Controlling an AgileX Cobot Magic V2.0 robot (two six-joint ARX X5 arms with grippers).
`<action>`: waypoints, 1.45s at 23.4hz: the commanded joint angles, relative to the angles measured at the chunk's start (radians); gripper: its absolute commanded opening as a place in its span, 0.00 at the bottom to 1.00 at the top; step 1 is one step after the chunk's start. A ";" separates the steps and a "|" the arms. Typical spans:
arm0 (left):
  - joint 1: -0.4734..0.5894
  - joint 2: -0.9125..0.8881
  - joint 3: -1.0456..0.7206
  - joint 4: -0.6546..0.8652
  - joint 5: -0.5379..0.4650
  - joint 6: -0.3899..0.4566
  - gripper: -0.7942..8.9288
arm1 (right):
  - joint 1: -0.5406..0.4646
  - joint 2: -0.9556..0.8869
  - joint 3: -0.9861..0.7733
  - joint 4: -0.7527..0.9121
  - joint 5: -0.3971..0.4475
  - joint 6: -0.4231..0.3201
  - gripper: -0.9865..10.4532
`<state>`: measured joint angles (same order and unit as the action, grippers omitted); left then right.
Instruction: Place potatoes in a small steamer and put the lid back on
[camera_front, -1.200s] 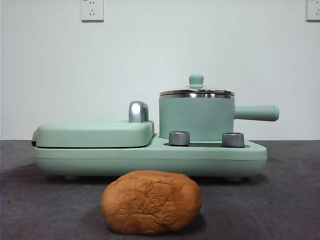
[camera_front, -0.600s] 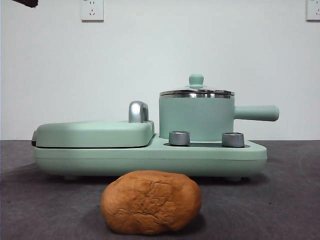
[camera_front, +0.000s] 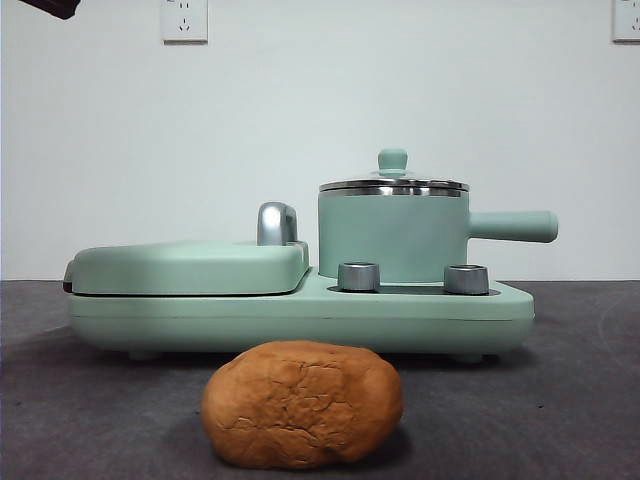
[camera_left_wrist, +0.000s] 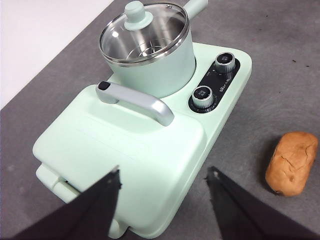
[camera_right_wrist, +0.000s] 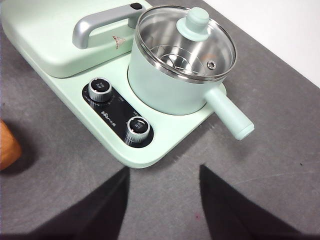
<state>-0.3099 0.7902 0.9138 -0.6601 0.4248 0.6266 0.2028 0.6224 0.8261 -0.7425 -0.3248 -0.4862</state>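
Clerk: While both tools hover with jaws apart, left tool (camera_left_wrist: 162, 182) and right tool (camera_right_wrist: 162, 172) hold nothing; where is the cracked orange-brown oval potato (camera_front: 302, 403)?

Keeper: On the grey tabletop (camera_front: 560, 400), before the lidded mint-green steamer pot (camera_front: 392, 237). Likely firm, rough; grip across its middle.

I read this as a lab test bench dressed as a kitchen: a grey felt-like worktop (camera_front: 560, 400) against a bare white wall (camera_front: 320, 100), with wall sockets (camera_front: 184, 19) at 11 and 1 o'clock. Only one mint-green cooker (camera_front: 300, 310) sits on it.
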 joint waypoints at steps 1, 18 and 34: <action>-0.005 0.007 0.022 0.023 0.002 0.004 0.40 | 0.005 0.003 0.018 0.009 0.005 0.015 0.30; -0.116 0.252 0.026 0.451 -0.078 -0.238 0.40 | 0.005 0.004 0.018 0.029 0.011 0.126 0.30; -0.217 0.692 0.253 0.660 -0.085 -0.391 0.40 | 0.005 0.004 0.018 0.047 0.011 0.146 0.30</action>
<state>-0.5171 1.4578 1.1313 -0.0113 0.3393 0.2584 0.2028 0.6224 0.8261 -0.7059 -0.3134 -0.3576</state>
